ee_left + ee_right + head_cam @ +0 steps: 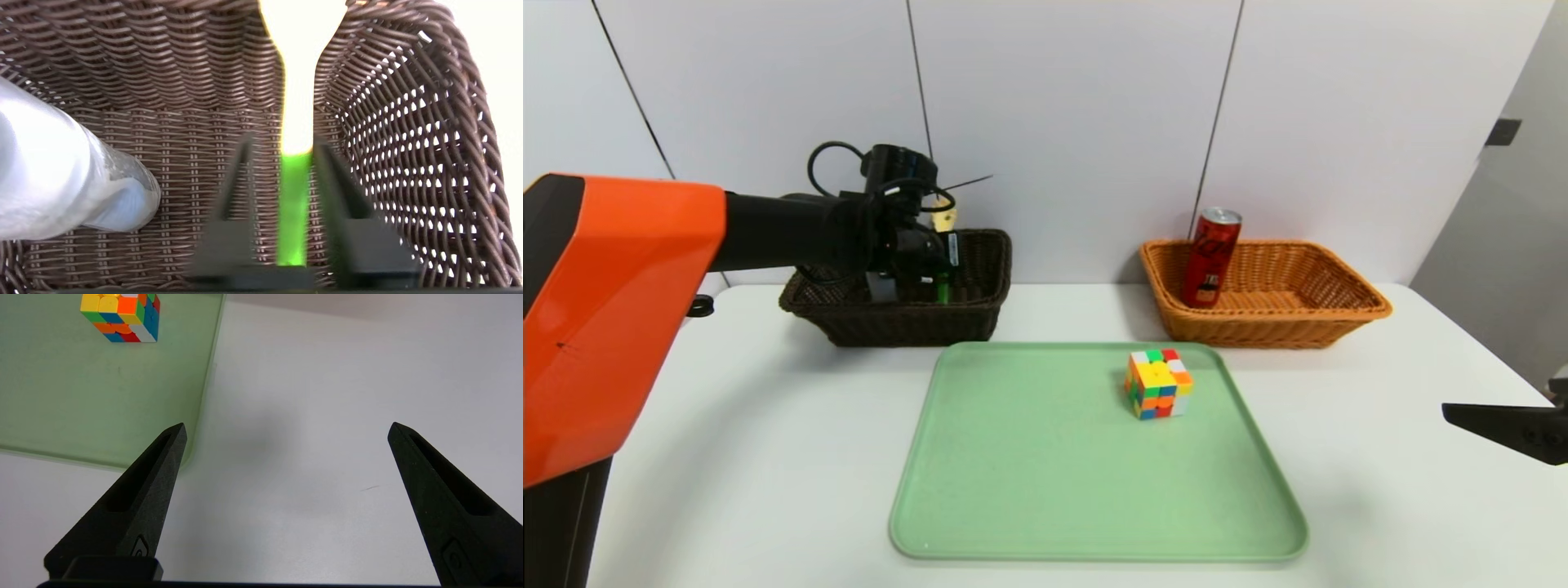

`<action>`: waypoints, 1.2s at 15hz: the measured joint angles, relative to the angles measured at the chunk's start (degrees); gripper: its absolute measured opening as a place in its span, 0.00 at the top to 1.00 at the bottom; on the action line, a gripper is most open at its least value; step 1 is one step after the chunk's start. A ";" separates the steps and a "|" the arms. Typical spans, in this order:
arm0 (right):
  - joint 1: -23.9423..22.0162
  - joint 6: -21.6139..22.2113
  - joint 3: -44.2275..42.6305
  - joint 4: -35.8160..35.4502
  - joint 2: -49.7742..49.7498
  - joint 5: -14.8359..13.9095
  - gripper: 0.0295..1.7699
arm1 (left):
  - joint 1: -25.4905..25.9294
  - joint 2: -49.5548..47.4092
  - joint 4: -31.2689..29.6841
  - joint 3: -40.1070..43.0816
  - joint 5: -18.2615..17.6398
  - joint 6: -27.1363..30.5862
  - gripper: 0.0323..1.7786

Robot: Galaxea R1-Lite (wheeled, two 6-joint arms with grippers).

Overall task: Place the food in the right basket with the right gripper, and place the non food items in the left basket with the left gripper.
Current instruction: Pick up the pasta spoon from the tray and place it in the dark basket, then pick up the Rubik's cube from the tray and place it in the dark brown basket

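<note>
1. Dark brown wicker forms the left basket (pixel 915 327); over it the left gripper (pixel 282 159) is held, fingers parted around the green-handled spoon (pixel 294 204).
2. Beside the spoon, the white bottle (pixel 73 163) is contained.
3. In the right basket (pixel 1258 327), the red can (pixel 1211 257) is propped upright, slightly tilted.
4. The puzzle cube (pixel 1158 385) is carried by the green tray (pixel 1045 474).
5. Right of the tray, the right gripper (pixel 288 424) is parked, spread wide.

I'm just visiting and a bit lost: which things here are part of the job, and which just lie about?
Part of the job:
- red can
- puzzle cube
- slotted spoon
- white bottle
- both baskets, dark and tan

Just there:
- green tray
</note>
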 joint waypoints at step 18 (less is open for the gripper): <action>-0.11 0.13 -1.23 0.04 -1.29 -0.16 0.04 | -13.45 -20.29 14.52 1.37 1.23 -5.10 0.11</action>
